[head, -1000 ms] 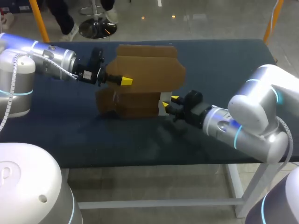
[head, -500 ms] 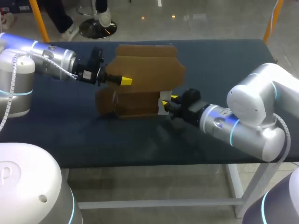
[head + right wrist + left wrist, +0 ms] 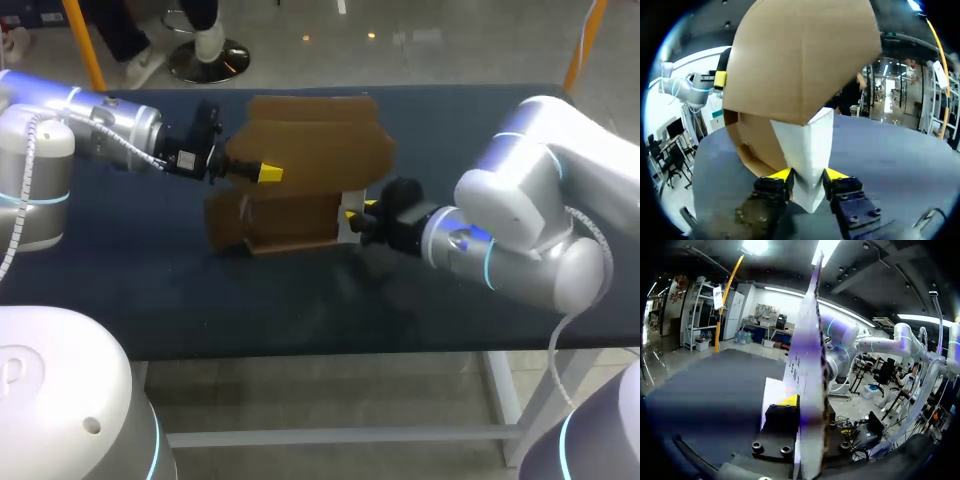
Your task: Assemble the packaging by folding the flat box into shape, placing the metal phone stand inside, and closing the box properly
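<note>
The brown cardboard box [image 3: 310, 150] stands half folded in the middle of the table, its big top panel raised over a lower body. My left gripper [image 3: 268, 173] is shut on the upper panel's left edge; in the left wrist view the panel [image 3: 807, 365] runs edge-on through that gripper [image 3: 802, 402]. A white flap [image 3: 351, 203] sticks out at the box's right end. My right gripper [image 3: 355, 214] is at that end. In the right wrist view its fingers [image 3: 807, 177] press both sides of the white flap [image 3: 807, 145] under the brown panel [image 3: 795, 60]. No phone stand is in sight.
The box rests on a dark blue table [image 3: 150, 290]. Bare cloth lies in front of the box and to both sides of it. My right arm's elbow [image 3: 520, 210] rises over the table's right part.
My right arm has pushed left toward the box and its elbow has swung up and back, while its fingers narrowed onto the white flap. The left arm and the top panel have not moved.
</note>
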You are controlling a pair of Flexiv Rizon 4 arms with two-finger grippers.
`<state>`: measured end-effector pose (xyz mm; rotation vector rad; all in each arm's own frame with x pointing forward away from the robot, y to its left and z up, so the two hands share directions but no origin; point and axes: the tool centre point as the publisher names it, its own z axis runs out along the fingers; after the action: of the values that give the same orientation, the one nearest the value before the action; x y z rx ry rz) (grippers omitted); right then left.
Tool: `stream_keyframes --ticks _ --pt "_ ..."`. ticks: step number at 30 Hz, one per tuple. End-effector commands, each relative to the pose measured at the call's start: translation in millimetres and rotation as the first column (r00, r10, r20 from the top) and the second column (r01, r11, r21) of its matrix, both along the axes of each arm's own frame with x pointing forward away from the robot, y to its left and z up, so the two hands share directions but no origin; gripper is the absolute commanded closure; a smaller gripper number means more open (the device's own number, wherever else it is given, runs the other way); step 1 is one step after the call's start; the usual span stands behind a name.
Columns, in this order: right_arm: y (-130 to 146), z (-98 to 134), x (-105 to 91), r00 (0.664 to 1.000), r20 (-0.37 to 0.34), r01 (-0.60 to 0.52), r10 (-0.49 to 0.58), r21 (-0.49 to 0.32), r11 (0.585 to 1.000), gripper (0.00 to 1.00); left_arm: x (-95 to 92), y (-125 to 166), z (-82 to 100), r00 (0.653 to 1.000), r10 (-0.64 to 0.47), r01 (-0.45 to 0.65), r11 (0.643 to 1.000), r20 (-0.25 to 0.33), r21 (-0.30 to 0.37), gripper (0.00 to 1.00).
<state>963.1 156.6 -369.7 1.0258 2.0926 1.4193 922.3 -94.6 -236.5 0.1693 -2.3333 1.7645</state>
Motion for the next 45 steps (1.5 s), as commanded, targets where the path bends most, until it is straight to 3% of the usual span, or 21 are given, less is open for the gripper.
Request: stream_keyframes --ticks 1,11,23,27,31,40,41,42,43,44,45 --pt "19 -4 17.0 0.832 0.131 0.554 -0.539 -0.255 0.793 0.58 -1.4 -3 -5.5 1.000 -0.005 0.005 1.000 -0.003 0.003 1.00" --pt "20 -8 21.4 0.777 0.142 0.623 -0.613 -0.310 0.718 0.69 -1.4 -3 -5.5 1.000 -0.005 0.005 1.000 -0.003 0.003 1.00" --pt "19 -9 24.4 0.723 0.160 0.677 -0.672 -0.360 0.642 0.73 -1.4 -3 -5.5 1.000 -0.005 0.005 1.000 -0.003 0.003 1.00" --pt "19 -10 24.3 0.707 0.173 0.692 -0.686 -0.370 0.620 0.88 -1.4 -3 -5.5 1.000 -0.005 0.005 1.000 -0.003 0.003 1.00" --pt "19 -12 23.5 0.686 0.189 0.709 -0.702 -0.391 0.587 0.96 -1.4 -3 -5.5 1.000 -0.005 0.005 1.000 -0.003 0.003 1.00" --pt "17 -9 18.6 0.684 0.213 0.714 -0.698 -0.393 0.580 1.00 -3.6 -2 -3.0 1.000 -0.009 0.009 1.000 0.015 0.007 1.00" --pt "16 -8 18.3 0.684 0.214 0.714 -0.697 -0.392 0.580 1.00 -5.9 -2 -0.3 0.999 -0.011 0.011 1.000 0.037 0.015 0.87" --pt "16 -7 18.1 0.690 0.213 0.710 -0.692 -0.388 0.588 1.00 -8.6 -2 2.4 0.998 -0.011 0.010 1.000 0.062 0.026 0.64" --pt "15 -7 17.9 0.695 0.207 0.705 -0.688 -0.383 0.597 1.00 -10.3 -1 4.7 0.997 -0.013 0.011 1.000 0.079 0.029 0.47" --pt "14 -6 17.8 0.696 0.207 0.704 -0.688 -0.384 0.597 1.00 -12.1 -1 7.0 0.995 -0.016 0.012 0.999 0.095 0.034 0.14" --pt "14 -5 18.0 0.702 0.203 0.699 -0.683 -0.383 0.604 1.00 -13.7 0 9.2 0.994 -0.018 0.013 0.999 0.110 0.041 0.00"
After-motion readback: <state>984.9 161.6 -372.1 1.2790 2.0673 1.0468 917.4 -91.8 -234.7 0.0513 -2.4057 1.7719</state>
